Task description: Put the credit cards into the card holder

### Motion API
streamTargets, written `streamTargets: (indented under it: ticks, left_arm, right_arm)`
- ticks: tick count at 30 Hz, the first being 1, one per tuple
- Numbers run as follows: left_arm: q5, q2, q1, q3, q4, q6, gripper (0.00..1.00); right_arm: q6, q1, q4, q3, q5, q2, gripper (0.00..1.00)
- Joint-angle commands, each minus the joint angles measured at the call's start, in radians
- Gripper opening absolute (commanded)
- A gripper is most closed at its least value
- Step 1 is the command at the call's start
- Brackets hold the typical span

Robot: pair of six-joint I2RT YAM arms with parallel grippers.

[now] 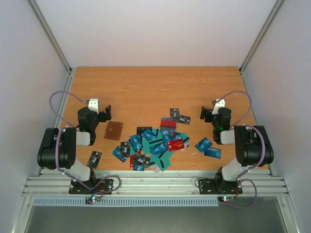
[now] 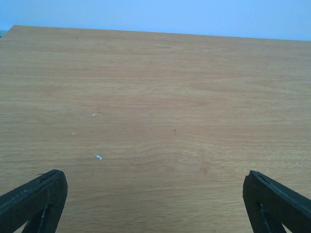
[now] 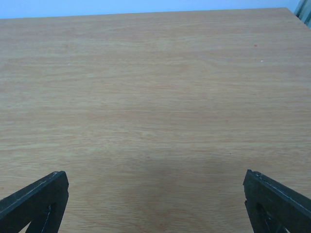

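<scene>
Small flat brown leather-like card holder point(image 1: 114, 130) flat on the orange-brown wooden desk point(image 1: 155, 87), left of centre, just near and right of the left hand point(image 1: 105, 113), not held. Just right of the holder, a loose overlapping heap of thin plastic credit cards point(image 1: 154, 144), mostly blue and teal, with red, black and white-grey among them. A few strays: two dark cards point(image 1: 180, 116) at the far side of the heap, two blue cards point(image 1: 208, 148) to its right, one dark card point(image 1: 95, 158) at the near edge beside the left arm's base. Left hand spread wide, nothing between the fingers point(image 2: 34, 196), only bare wood with a few pale specks point(image 2: 97, 156) below. Right hand point(image 1: 204, 113) likewise spread wide and holding nothing, over bare desk right of the heap, far of the two blue cards.
</scene>
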Motion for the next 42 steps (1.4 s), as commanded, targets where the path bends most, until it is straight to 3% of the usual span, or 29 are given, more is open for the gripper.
streamTargets:
  ticks: [1,16,23,27,31,35,39,42]
  left_arm:
    - [-0.014,0.001,-0.002,0.008,0.067,0.013,0.99]
    - [-0.074,-0.100,-0.002,0.005,-0.012,-0.003,0.99]
    - [-0.089,-0.317,-0.001,0.068,-0.313,0.042,0.99]
    - [-0.086,-0.404,-0.002,0.190,-0.613,0.048,0.99]
    - [-0.068,-0.465,-0.003,0.284,-0.802,0.030,0.99]
    - [-0.145,-0.542,-0.004,0.347,-1.017,-0.102,0.99]
    - [-0.105,-0.574,-0.001,0.424,-1.249,-0.122,0.99]
    - [-0.065,-0.579,-0.002,0.468,-1.390,-0.132,0.99]
  right_arm:
    - [0.007,-0.004,0.016,0.012,0.010,-0.011,0.98]
    - [0.008,-0.005,0.018,0.009,0.012,-0.013,0.98]
    - [0.031,-0.003,0.021,-0.050,0.104,-0.148,0.98]
    - [0.047,-0.003,-0.178,-0.003,0.122,-0.277,0.98]
    - [0.079,-0.003,-0.508,0.153,0.112,-0.391,0.99]
    - [0.132,-0.002,-0.777,0.299,0.053,-0.438,0.99]
    - [0.361,-0.001,-1.091,0.466,0.046,-0.444,0.99]
    - [0.367,0.000,-1.193,0.546,-0.084,-0.424,0.99]
